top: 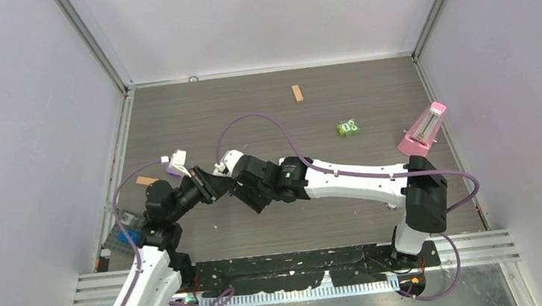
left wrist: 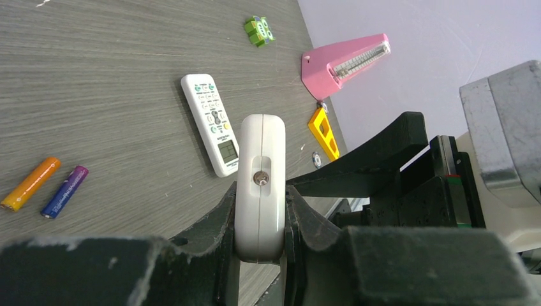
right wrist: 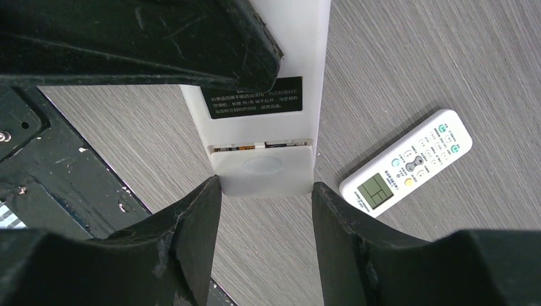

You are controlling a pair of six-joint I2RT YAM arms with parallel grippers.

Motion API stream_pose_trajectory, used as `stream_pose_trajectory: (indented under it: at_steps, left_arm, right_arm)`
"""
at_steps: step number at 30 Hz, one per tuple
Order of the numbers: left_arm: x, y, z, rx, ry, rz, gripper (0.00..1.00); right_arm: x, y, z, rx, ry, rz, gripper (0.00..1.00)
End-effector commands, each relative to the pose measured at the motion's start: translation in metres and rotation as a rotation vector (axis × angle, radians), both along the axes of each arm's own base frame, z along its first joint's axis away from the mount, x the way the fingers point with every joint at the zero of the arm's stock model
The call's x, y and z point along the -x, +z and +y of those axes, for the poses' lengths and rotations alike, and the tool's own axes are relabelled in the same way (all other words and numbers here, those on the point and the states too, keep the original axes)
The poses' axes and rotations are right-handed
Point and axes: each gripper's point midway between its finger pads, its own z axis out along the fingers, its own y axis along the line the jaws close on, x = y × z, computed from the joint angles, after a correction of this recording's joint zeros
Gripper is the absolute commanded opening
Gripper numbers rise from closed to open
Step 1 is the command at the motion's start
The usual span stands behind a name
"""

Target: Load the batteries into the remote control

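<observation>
Flagging a risk: my left hand [left wrist: 258,220] is clamped on the slim white plastic remote [left wrist: 260,146], edge-up over the grey counter [left wrist: 96,76], right hand [right wrist: 265,191] pinching its part-slid cover [right wrist: 263,172], so tugging hard could wrench it loose.

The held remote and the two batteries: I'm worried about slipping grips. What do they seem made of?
The held remote: smooth white plastic, satin sheen, seam along its edge. Orange battery and blue-purple battery: probably metal cells in glossy printed wrap.
</observation>
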Motion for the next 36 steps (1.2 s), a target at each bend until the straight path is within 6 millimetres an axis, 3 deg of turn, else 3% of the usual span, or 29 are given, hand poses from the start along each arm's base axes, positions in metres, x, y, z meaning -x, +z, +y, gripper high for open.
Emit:
stream_pose_trajectory:
  at_steps: [1, 18, 26, 36]
  left_arm:
    - [0.013, 0.047, -0.015, 0.136, -0.104, -0.056, 0.0]
    - [0.025, 0.052, -0.021, 0.256, -0.157, 0.04, 0.0]
    - [0.025, 0.053, -0.021, 0.271, -0.151, 0.044, 0.0]
    - [0.029, 0.053, -0.024, 0.208, -0.196, 0.034, 0.0]
  right_arm:
    - [-0.011, 0.017, 0.021, -0.078, -0.038, -0.02, 0.41]
    - [-0.016, 0.01, 0.03, -0.045, -0.038, 0.064, 0.45]
    - [-0.022, -0.002, 0.025, -0.02, -0.097, 0.122, 0.45]
    - [-0.034, 0.003, 0.015, -0.024, -0.051, 0.01, 0.43]
